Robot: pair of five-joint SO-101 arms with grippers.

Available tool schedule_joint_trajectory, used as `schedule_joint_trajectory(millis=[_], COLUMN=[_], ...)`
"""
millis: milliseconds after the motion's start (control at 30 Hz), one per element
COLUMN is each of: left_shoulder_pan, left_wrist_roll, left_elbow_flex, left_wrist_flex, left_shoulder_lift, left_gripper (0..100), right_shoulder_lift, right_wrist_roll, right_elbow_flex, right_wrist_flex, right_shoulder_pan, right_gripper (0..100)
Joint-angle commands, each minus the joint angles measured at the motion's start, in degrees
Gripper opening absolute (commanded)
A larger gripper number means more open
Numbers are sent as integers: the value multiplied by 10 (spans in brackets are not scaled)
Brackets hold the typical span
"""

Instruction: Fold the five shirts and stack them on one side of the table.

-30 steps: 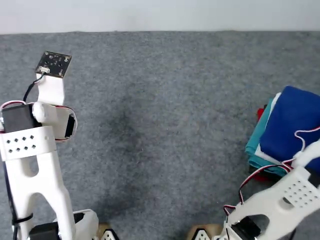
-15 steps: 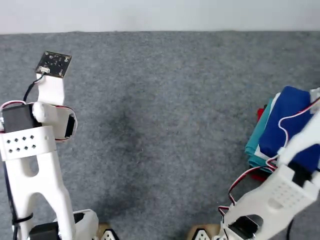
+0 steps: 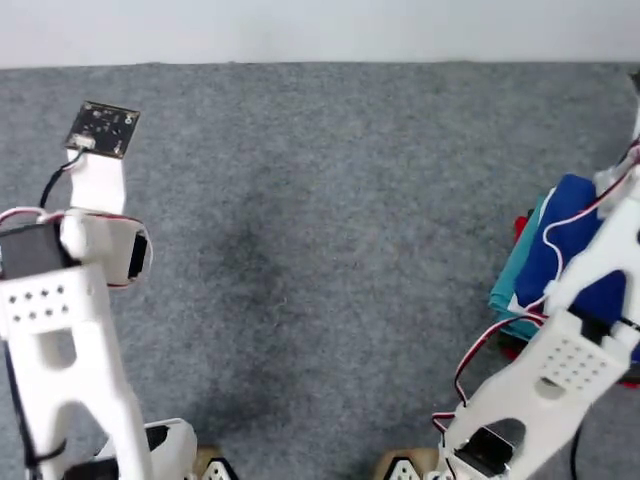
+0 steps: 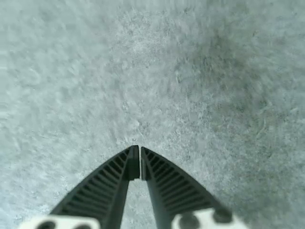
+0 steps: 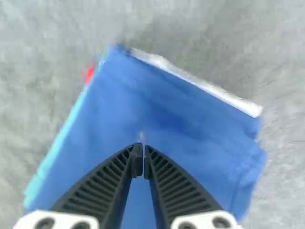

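A stack of folded shirts (image 3: 545, 270) lies at the table's right edge, a dark blue shirt (image 5: 181, 138) on top, with teal, white and red layers beneath. The right arm (image 3: 570, 360) stretches over the stack, and its gripper (image 5: 140, 157) hangs shut above the blue shirt with nothing between its fingers. The left arm (image 3: 70, 330) stands at the left side of the table. Its gripper (image 4: 139, 164) is shut over bare grey carpet.
Grey carpet (image 3: 320, 220) covers the table, with a pale wall strip (image 3: 320, 30) along the far edge. A white edge of a lower shirt (image 5: 209, 90) peeks out from under the blue one.
The right arm has swung up and away from the front edge, reaching across the shirt stack toward the far right. The left arm has shifted slightly.
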Motion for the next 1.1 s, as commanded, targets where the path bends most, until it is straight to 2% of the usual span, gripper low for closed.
schedule_joint_trajectory(millis=[0,67,167,267,533,767,900,1067], left_shoulder_pan=[16,26,34,34,35,35,50,90], left_wrist_roll=[-1,5,61,116,207,232,229,229], left_elbow_flex=[-3,-2,-2,-2,10,55,146,328], left_wrist_flex=[10,10,10,11,10,-11,-65,-165], left_shoulder_lift=[-77,-110,-147,-156,-159,-162,-240,-432], left_gripper=[15,15,15,15,14,13,13,13], right_shoulder_lift=[-94,-138,-220,-320,-598,-815,-919,-1019], right_wrist_roll=[-56,-85,-94,-96,-105,-244,-271,-270], right_elbow_flex=[-18,15,104,232,577,837,979,1125], right_wrist_flex=[25,25,25,25,15,-103,-176,-252], right_shoulder_pan=[-6,-8,-26,-47,-124,-133,-136,-136], right_gripper=[9,9,9,9,9,9,9,9])
